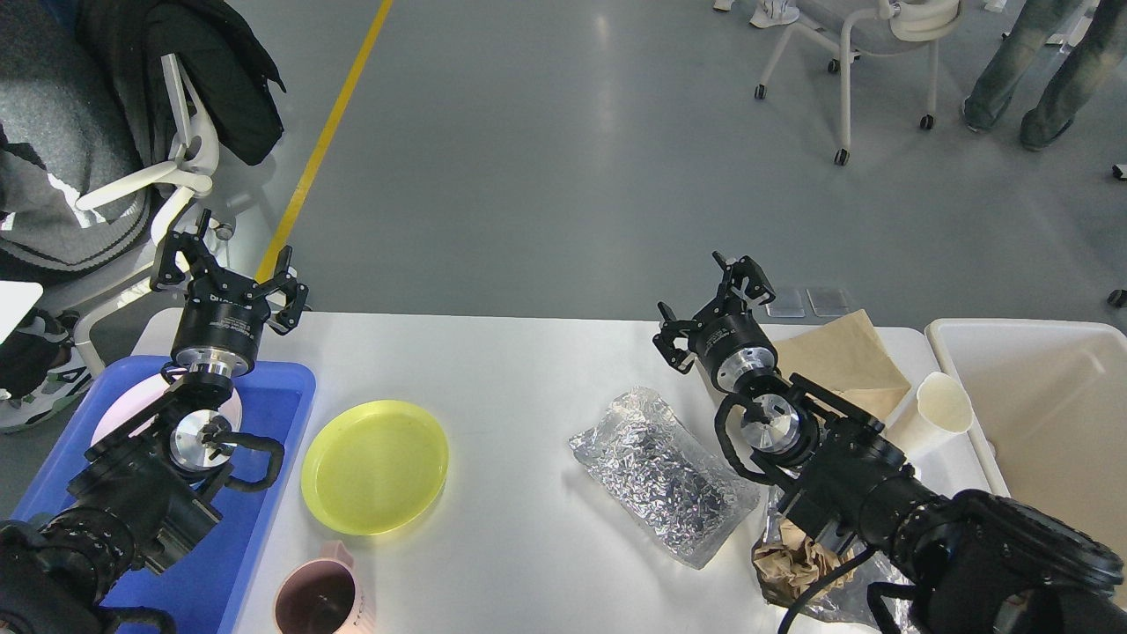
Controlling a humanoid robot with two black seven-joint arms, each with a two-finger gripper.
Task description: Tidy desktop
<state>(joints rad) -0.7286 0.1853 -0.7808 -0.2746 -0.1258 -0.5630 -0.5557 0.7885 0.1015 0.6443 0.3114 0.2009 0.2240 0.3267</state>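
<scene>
The white desktop (519,370) fills the lower half of the head view. On it lie a yellow plate (374,467), a pink cup (319,599) at the front edge, a silver foil bag (660,471), a brown paper sheet (841,357), a white paper cup (938,409) on its side and crumpled brown paper (792,563). My left gripper (229,273) is open and empty above the far left corner. My right gripper (709,299) is open and empty above the far edge, beside the brown sheet.
A blue tray (264,493) holding a pale pink plate (119,418) sits at the left end. A cream bin (1048,396) stands at the right end. Office chairs and a person's legs are on the grey floor beyond the table.
</scene>
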